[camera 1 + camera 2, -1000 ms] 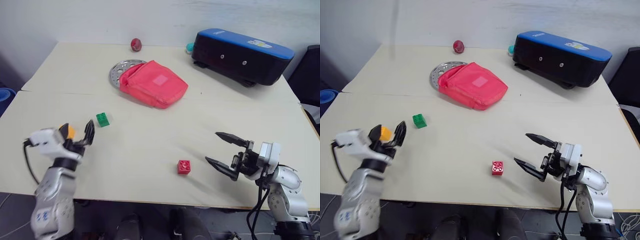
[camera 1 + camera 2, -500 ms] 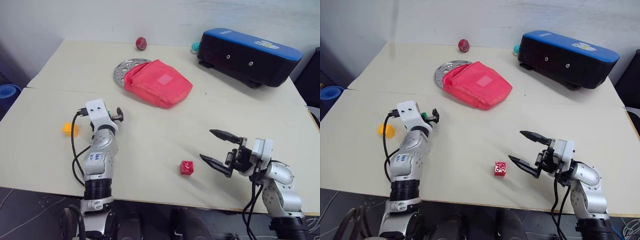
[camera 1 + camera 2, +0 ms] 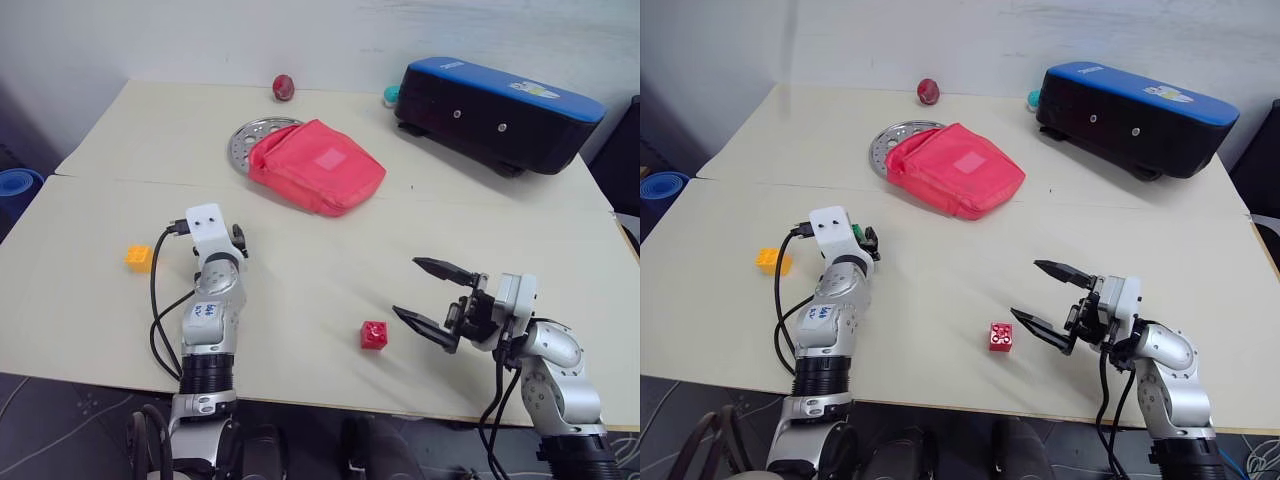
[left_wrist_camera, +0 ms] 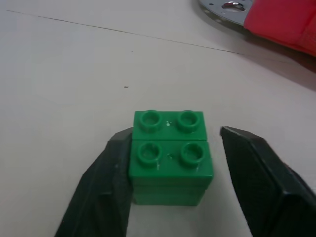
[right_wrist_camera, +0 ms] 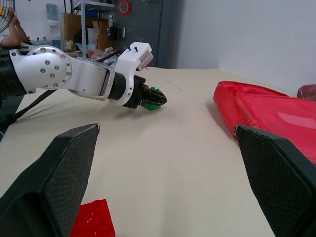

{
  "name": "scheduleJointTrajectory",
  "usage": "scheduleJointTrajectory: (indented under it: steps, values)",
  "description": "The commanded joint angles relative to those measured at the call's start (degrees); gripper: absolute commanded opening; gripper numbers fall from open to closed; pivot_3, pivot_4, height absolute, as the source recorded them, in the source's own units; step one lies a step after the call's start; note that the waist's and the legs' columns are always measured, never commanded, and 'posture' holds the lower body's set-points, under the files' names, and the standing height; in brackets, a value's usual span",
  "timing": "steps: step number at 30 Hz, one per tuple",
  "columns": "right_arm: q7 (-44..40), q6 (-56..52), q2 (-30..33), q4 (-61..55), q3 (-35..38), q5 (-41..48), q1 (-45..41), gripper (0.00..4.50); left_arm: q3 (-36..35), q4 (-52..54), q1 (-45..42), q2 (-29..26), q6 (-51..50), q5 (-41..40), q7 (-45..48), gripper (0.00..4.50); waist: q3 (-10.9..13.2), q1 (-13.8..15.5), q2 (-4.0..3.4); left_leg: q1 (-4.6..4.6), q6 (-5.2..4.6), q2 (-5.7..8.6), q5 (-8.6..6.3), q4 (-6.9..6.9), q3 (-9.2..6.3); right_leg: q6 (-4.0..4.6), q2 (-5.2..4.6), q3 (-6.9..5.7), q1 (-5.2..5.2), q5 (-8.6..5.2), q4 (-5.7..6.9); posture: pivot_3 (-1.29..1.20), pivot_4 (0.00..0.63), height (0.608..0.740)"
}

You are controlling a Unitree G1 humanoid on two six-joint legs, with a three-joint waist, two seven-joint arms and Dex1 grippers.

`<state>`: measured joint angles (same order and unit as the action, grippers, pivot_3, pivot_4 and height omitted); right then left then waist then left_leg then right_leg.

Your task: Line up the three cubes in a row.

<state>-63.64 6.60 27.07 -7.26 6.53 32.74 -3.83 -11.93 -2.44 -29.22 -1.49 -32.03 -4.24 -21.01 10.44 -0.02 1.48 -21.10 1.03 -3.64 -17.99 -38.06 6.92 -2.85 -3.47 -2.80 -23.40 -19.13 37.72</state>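
red cube on table between arms, red pouch (image 3: 318, 166) and plate (image 3: 243, 137) beyond

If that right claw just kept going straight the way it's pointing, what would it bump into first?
Probably the left end effector around the green cube; the red cube sits lower, likely under the right end effector's line. Depth is uncertain.

- Left forearm (image 3: 208, 318): small blue markings, too small to read.
- Blue-topped black case (image 3: 500, 112): a pale sticker on its lid, nothing legible.
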Motion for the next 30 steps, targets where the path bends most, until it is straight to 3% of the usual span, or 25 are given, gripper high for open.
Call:
scheduleJointTrajectory:
  steps: [1, 3, 6, 10, 14, 17, 21, 25, 30]
  values:
    - [0.69, -0.30, 0.62, -2.53, 0.52, 0.17, 0.41, 4.50, -0.34, 3.78, 0.89, -1.31, 0.28, -0.87, 3.10, 1.55, 0.00, -0.03, 0.00, 0.00, 0.00, 0.00, 0.00, 0.00, 0.00, 0.00, 0.00, 0.00, 0.00, 0.00, 0.00, 0.00, 0.150, 0.740]
    - [0.72, -0.42, 1.09, -2.84, 1.12, 0.23, 0.92, 4.50, -0.16, 6.11, 1.80, -3.00, 2.97, -3.92, 9.98, 1.51, 0.00, -0.06, 0.00, 0.00, 0.00, -0.01, 0.00, 0.00, 0.00, 0.00, 0.01, 0.00, -0.01, 0.00, 0.01, 0.00, 0.150, 0.740]
    - [0.50, -0.24, 2.28, -3.19, 2.48, 0.55, 2.10, 4.50, -0.73, 11.23, 3.78, -6.47, 7.09, -15.16, 28.71, 1.51, 0.00, -0.03, 0.00, -0.03, 0.02, -0.01, 0.01, 0.00, 0.01, 0.01, 0.00, -0.01, -0.02, 0.00, 0.01, 0.00, 0.150, 0.740]
    - [-0.03, -0.29, 4.69, -4.76, 4.75, 1.57, 4.47, 4.50, 3.69, 13.65, 8.06, -19.04, 9.51, -18.78, 50.57, 1.51, 0.00, -0.25, -0.02, 0.02, 0.06, -0.02, 0.03, 0.02, 0.04, 0.04, 0.02, 0.02, -0.02, -0.02, 0.02, 0.00, 0.150, 0.740]
    - [-2.34, -0.54, 8.19, -6.70, 8.57, 3.14, 9.88, 4.50, 7.02, 15.98, 10.33, -30.27, 8.46, -28.34, 75.89, 1.51, 0.01, -0.19, -0.05, 0.02, 0.08, -0.01, 0.04, 0.03, 0.03, 0.07, 0.04, 0.02, -0.02, -0.04, 0.02, 0.00, 0.150, 0.740]
    - [-3.35, -0.07, 9.81, -7.80, 11.57, 3.01, 15.84, 4.50, 16.94, 12.74, 8.27, -39.29, 10.62, -25.20, 94.65, 1.51, 0.01, 0.18, -0.06, 0.00, 0.07, 0.01, 0.04, 0.02, -0.04, 0.08, 0.05, -0.03, 0.02, -0.06, -0.04, 0.00, 0.150, 0.740]
    - [-1.81, -0.43, 9.65, -9.98, 12.79, 2.95, 18.28, 4.50, 22.69, 7.77, 6.37, -36.67, 18.00, -19.82, 97.17, 1.51, 0.01, -0.11, -0.07, 0.05, -0.06, 0.06, 0.02, 0.00, 0.03, 0.05, 0.02, 0.06, 0.07, -0.04, -0.05, 0.00, 0.150, 0.740]
    - [-0.22, 0.12, 8.66, -12.36, 14.01, 2.90, 21.01, 4.50, 25.83, 2.19, 4.69, -30.97, 24.01, -14.27, 93.57, 1.51, 0.01, -0.06, -0.06, 0.03, -0.07, 0.02, 0.02, 0.01, 0.00, 0.04, 0.08, 0.10, 0.04, -0.04, -0.01, 0.00, 0.150, 0.740]
    - [-0.17, -0.05, 8.76, -14.20, 14.27, 3.08, 23.59, 4.50, 29.47, -3.15, 2.86, -28.52, 28.74, -8.38, 93.24, 1.51, 0.01, -0.15, -0.06, 0.02, -0.08, 0.02, 0.02, 0.01, 0.00, 0.04, 0.08, 0.09, 0.02, -0.03, -0.01, 0.00, 0.150, 0.740]
